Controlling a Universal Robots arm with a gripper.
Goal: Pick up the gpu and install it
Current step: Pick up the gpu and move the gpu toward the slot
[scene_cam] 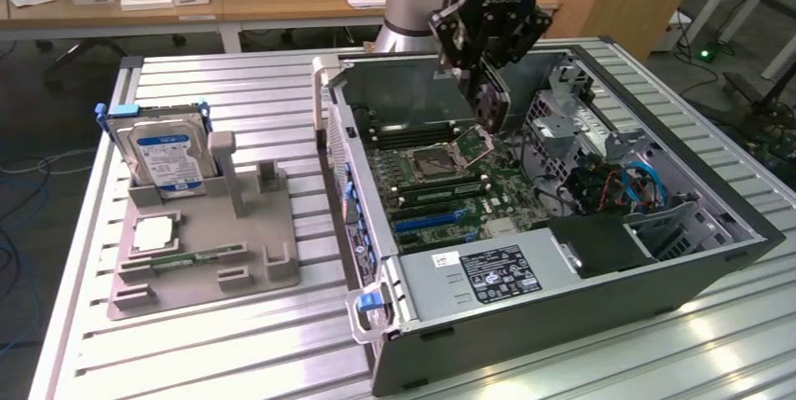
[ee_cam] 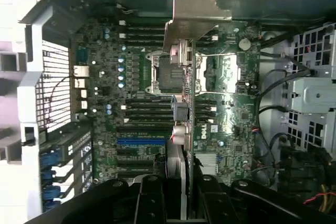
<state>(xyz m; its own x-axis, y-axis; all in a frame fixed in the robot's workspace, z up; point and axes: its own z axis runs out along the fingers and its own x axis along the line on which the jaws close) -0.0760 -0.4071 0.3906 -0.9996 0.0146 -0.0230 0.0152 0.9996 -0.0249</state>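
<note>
My gripper (scene_cam: 483,69) hangs over the open computer case (scene_cam: 696,260), shut on the gpu (scene_cam: 489,106). The gpu is a thin dark card held on edge, hanging from the fingers above the motherboard (scene_cam: 448,186) and clear of it. In the wrist view the gpu (ee_cam: 181,129) runs edge-on away from my gripper (ee_cam: 178,203), with its pale metal bracket (ee_cam: 194,9) at the far end. Black fingers (ee_cam: 149,198) clamp it from both sides. A blue slot (ee_cam: 139,141) lies on the motherboard (ee_cam: 105,77) beside the card's line.
A grey holder tray (scene_cam: 249,279) stands at the exterior view's left with a blue-labelled hard drive (scene_cam: 168,153) upright and a green memory stick (scene_cam: 199,255) standing on its long edge. Inside the case are the power supply (scene_cam: 498,274), a drive cage (scene_cam: 584,120) and blue cables (scene_cam: 640,186).
</note>
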